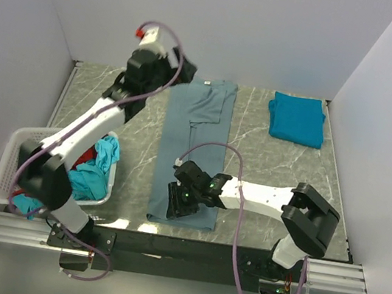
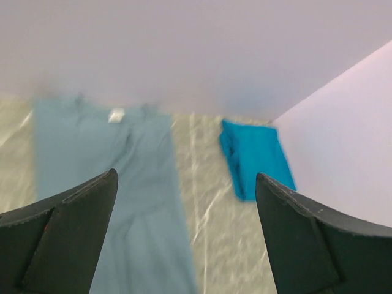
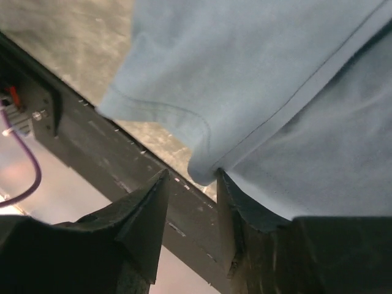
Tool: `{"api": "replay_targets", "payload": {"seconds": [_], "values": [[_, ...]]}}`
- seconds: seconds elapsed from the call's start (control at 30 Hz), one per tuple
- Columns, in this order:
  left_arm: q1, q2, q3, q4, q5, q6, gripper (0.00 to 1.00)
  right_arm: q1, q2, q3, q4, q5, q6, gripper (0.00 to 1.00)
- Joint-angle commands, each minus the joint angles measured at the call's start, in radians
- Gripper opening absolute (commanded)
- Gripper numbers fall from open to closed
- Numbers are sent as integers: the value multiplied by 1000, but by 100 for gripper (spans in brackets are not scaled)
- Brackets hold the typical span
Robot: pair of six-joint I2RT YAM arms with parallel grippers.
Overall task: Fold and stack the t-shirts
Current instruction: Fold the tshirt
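Lying folded narrow, soft grey-blue t-shirt (image 1: 196,139), stitched hem at right tool (image 3: 192,176)

You see a plain dusty grey-blue t-shirt (image 1: 194,147) on the grey, white-veined marble table (image 1: 254,156), a brighter teal-blue t-shirt (image 1: 297,120), a turquoise shirt (image 1: 94,179) and a red shirt (image 1: 88,156) in the white lattice laundry basket (image 1: 8,154), and a purple cable (image 1: 236,220).

White walls (image 1: 201,21) enclose a grey marbled table (image 1: 269,158).
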Motion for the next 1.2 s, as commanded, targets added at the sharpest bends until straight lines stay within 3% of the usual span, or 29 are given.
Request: {"api": "replay_targets", "payload": {"seconds": [0.0,0.2,0.33,0.47,0.67,1.0,1.17], "values": [[-5,-130,-255,-60,-147,-59,99,12,21,-3,7,30,50,44],[-25,-330,-473,-102,-180,-142,99,18,16,-9,-29,99,75,43],[-57,-411,-563,-146,-210,-178,99,18,38,-15,-5,73,86,36],[-62,-476,-629,-234,-266,-261,100,33,58,-5,0,84,87,22],[-89,-552,-712,-323,-229,-340,100,49,43,3,-52,122,96,0],[-128,-684,-855,-442,-143,-379,99,50,-51,25,-144,110,89,0],[-155,-697,-892,-514,-96,-409,99,50,-27,-27,-100,70,113,0]]}}
